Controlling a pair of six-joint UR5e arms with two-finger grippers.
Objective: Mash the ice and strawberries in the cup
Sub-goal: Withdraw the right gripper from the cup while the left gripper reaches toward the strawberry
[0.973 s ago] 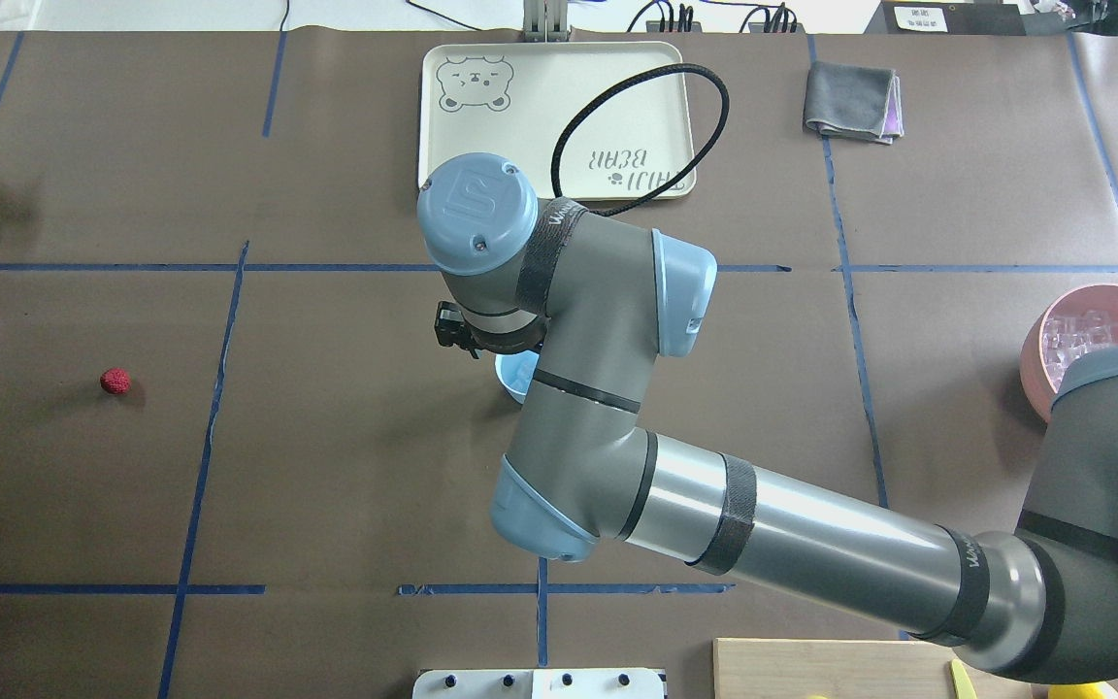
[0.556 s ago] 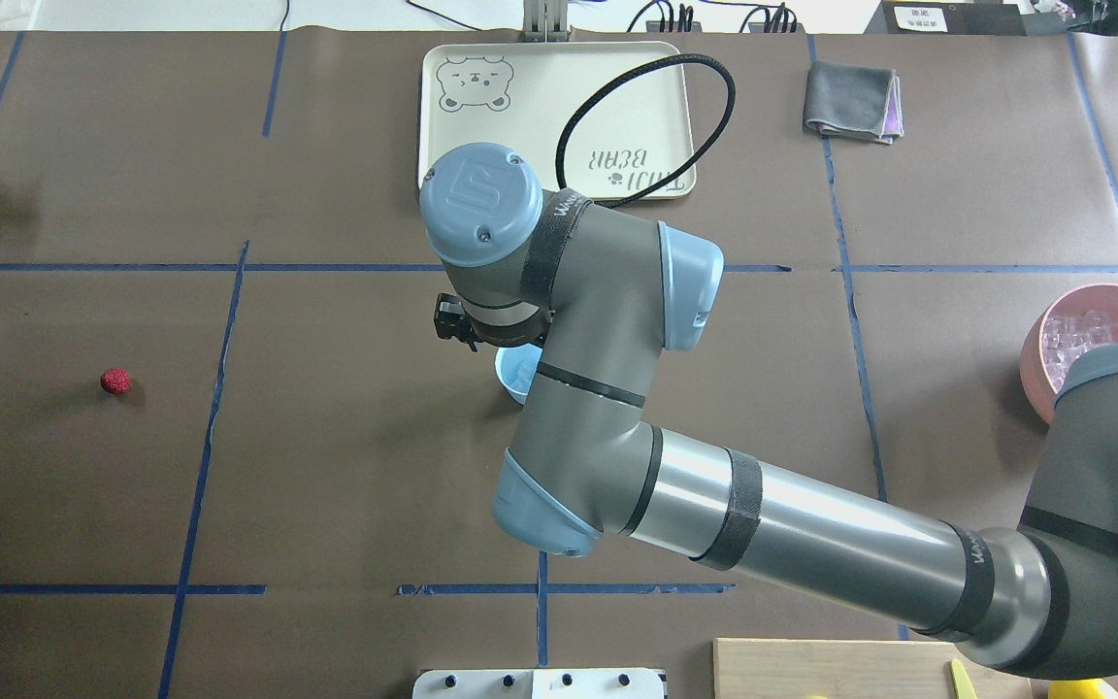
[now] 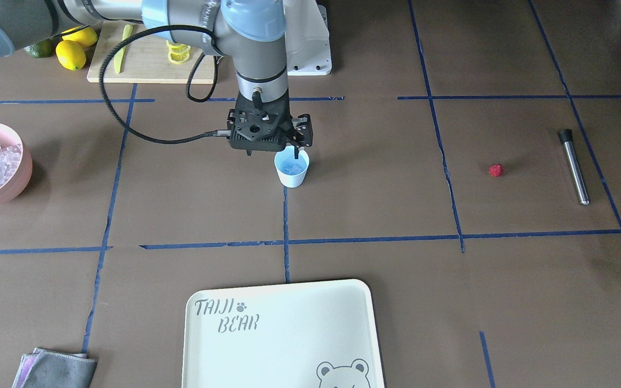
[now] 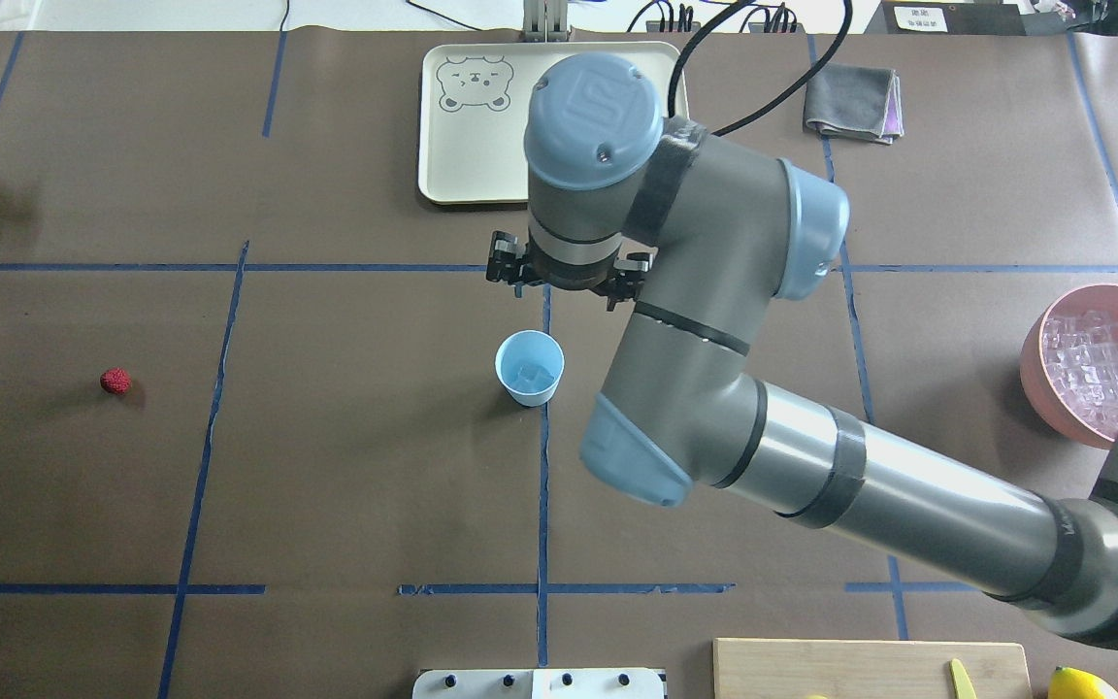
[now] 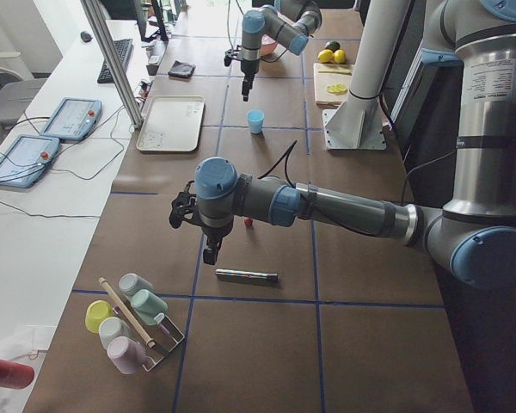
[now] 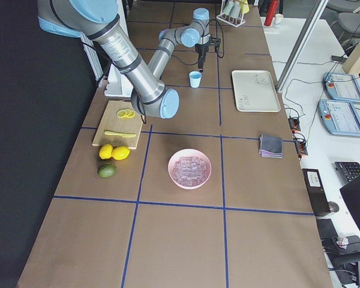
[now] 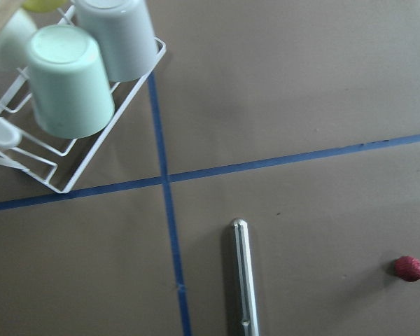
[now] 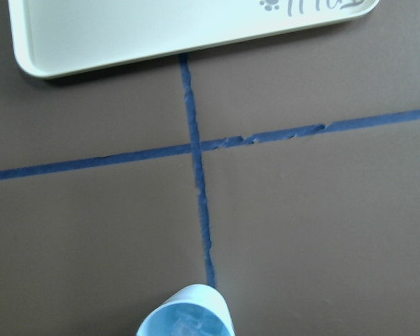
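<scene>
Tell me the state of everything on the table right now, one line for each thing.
cup: upright, a few ice cubes inside, no berry.
strawberry: whole, lying on the table, outside the cup.
pink bowl: upright, holding an ice heap.
metal rod: lying flat, not held.
cloth: folded.
right pincer: raised near the cup, open.
left pincer: hovering near the rod, open.

Cup (image 4: 529, 367): smooth matt plastic. Ice (image 4: 1091, 351): clear, glassy. Strawberry (image 4: 115, 381): bumpy, matt. Rod (image 3: 574, 168): shiny metal. Table cover (image 4: 345, 466): matt paper. Board (image 3: 149, 67): bare wood. Cloth (image 4: 850, 97): soft fabric.
</scene>
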